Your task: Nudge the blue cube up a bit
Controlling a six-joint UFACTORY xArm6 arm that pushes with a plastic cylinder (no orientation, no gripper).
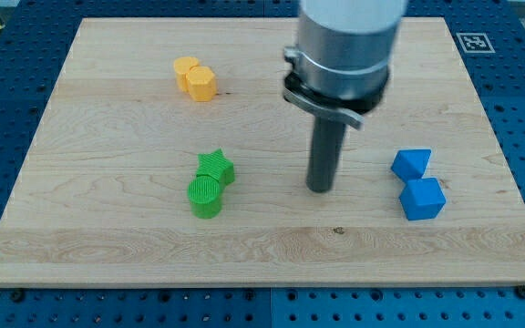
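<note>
A blue cube [422, 199] lies on the wooden board at the view's right, touching a second blue block [412, 164] of angular shape just above it. My tip [320, 189] rests on the board to the left of both blue blocks, roughly level with the cube's top, with a wide gap between them. The rod rises from it to the grey arm body at the view's top.
A green star [216, 167] and a green cylinder [206, 197] sit together left of my tip. Two yellow blocks [195, 78] touch at the upper left. The board [108, 228] ends on a blue perforated table.
</note>
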